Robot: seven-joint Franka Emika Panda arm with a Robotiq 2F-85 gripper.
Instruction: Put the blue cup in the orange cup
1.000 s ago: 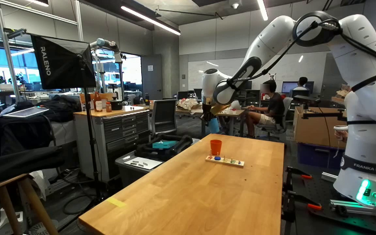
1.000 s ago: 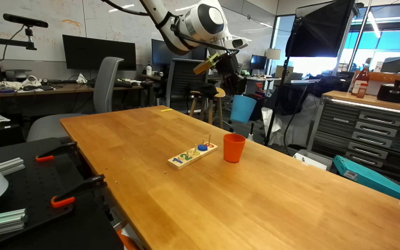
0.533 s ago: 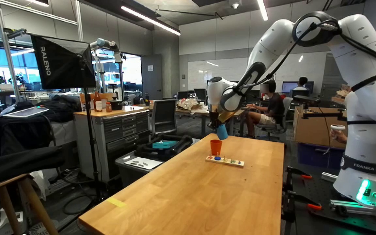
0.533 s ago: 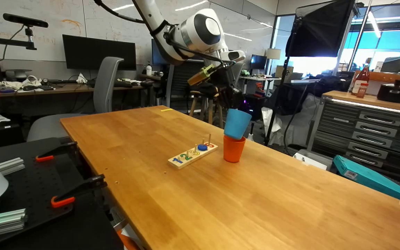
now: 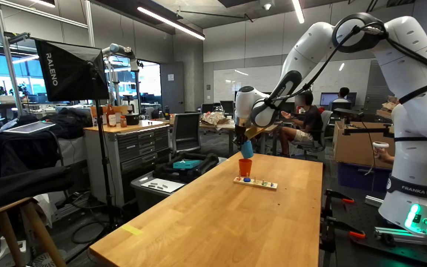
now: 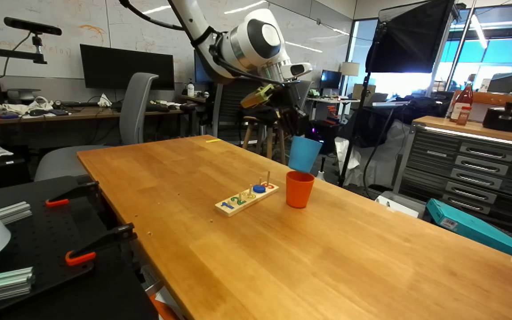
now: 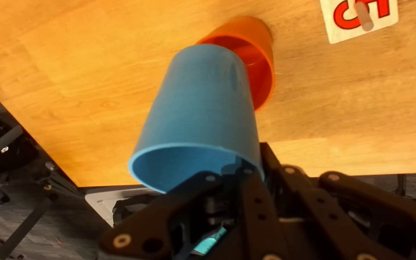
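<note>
Our claw (image 7: 253, 162) pinched the blue cup (image 7: 204, 104), which we needed to straighten above the orange cup (image 7: 258, 59), at wrist-view one o'clock.

Your wooden bench (image 6: 371, 249) carries an upright orange cup (image 6: 298, 193); just beside it, not touching, lies a numbered peg board (image 6: 246, 202). Toward one end, well apart from both, you see a yellow strip (image 5: 132, 230).

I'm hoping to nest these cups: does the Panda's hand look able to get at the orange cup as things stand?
Probably yes: the hand holds the blue cup, tilted, near the orange cup, whose mouth faces up, with nothing seen between them.
</note>
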